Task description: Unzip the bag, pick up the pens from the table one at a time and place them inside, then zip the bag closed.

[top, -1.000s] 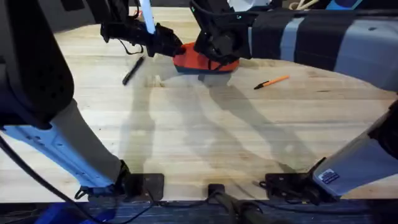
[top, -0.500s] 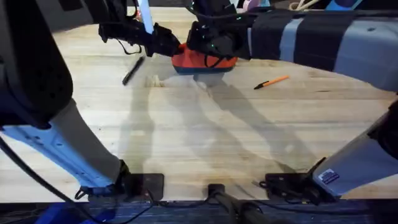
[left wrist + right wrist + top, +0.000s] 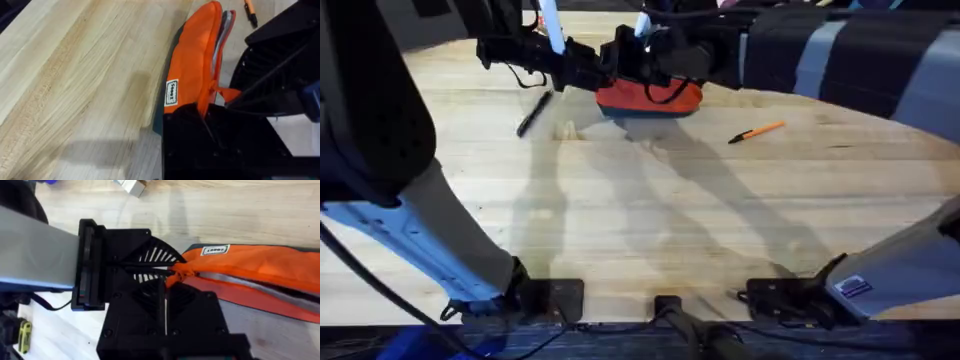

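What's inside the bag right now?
Nothing visible: the bag gapes along its zipper, showing pale lining. Its end under the left gripper is covered. The black pen and orange pen lie outside.

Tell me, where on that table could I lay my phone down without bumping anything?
The wide bare wood of the table between the arm bases and the pens is free. It is crowded at the far edge, where both arms meet at the orange bag, with the black pen and orange pen flanking it.

Both grippers hide the bag's (image 3: pixel 655 96) left end and zipper pull.
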Controlling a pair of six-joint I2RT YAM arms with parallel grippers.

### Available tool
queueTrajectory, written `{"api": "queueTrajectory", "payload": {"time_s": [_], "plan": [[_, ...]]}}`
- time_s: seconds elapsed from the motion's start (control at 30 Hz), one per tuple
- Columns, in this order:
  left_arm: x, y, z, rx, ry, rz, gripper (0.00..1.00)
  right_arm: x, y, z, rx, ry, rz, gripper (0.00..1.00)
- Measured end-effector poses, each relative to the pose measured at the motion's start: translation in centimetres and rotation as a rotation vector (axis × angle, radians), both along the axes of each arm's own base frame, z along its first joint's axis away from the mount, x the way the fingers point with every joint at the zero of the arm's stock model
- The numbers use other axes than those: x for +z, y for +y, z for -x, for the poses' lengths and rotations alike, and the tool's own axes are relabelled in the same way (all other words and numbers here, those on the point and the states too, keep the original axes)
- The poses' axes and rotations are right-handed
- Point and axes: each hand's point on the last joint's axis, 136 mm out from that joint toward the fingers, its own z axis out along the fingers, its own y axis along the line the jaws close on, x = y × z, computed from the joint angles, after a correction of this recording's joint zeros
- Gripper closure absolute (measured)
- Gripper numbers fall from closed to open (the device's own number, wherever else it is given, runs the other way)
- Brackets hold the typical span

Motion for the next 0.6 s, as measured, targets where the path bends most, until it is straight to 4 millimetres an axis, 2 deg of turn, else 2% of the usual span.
{"api": "queueTrajectory", "payload": {"time_s": [0.3, 0.33, 0.4, 0.53, 0.6], "plan": [[0.0, 0.0, 0.0, 0.000, 0.002, 0.000, 0.959, 0.1, 0.0, 0.1, 0.070, -0.054, 0.051, 0.967], [0.0, 0.0, 0.0, -0.001, 0.001, 0.000, 0.959, 0.2, -0.1, 0.1, 0.082, -0.065, 0.062, 0.903], [0.0, 0.0, 0.0, 0.000, 0.000, -0.002, 0.959, 1.2, -0.2, 0.3, 0.118, -0.109, 0.082, 0.630], [0.0, -0.1, -0.1, -0.001, -0.010, -0.002, 0.959, 4.2, -0.2, 2.5, 0.231, -0.202, 0.138, 0.063], [0.0, -0.1, -0.1, -0.001, -0.010, -0.002, 0.959, 5.5, -0.9, 3.6, 0.278, -0.247, 0.193, 0.011]]}}
